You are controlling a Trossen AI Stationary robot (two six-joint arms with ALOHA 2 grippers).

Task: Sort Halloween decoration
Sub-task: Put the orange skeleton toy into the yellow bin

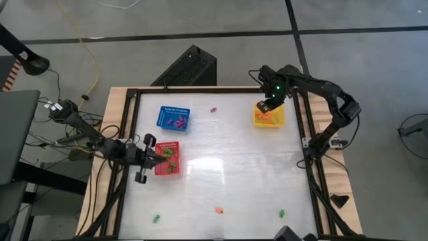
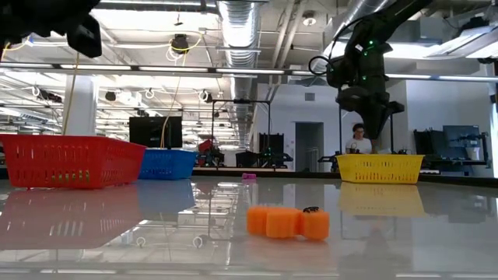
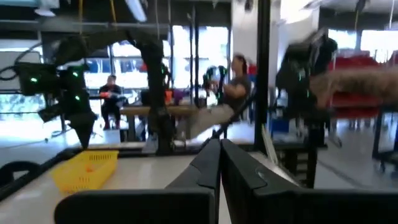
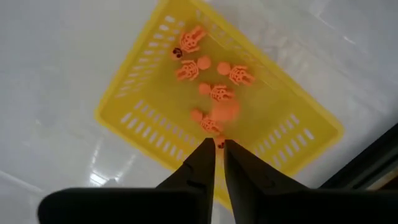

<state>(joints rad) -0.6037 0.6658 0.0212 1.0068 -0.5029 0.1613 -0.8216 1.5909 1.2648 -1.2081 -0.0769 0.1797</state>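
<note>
Sorting is well advanced but not complete. The yellow basket point(image 4: 217, 106) at the far right of the bench point(image 1: 227, 181) holds several orange trinkets point(image 4: 214, 93); the red basket point(image 1: 167, 158) at the left edge holds green pieces, and the blue basket point(image 1: 174, 118) beyond it holds purple ones. The right tool point(image 4: 219, 152) hangs directly above the yellow basket, its fingers nearly pressed together with only a narrow gap; a small orange blur lies at the tips, and it cannot be determined whether this is a piece pinched, dropping, or lying in the basket below. The left tool point(image 3: 219, 163) sits beside the red basket, fingers pressed together and apparently empty. Four trinkets lie loose on the bench: a purple trinket point(image 1: 214, 109) between the blue and yellow baskets, and, along the near edge, a green trinket point(image 1: 156, 218) at left, an orange trinket point(image 1: 219, 210) at centre and a second green one point(image 1: 281, 213) at right. Judged from this layout, these four remain to be sorted.
</note>
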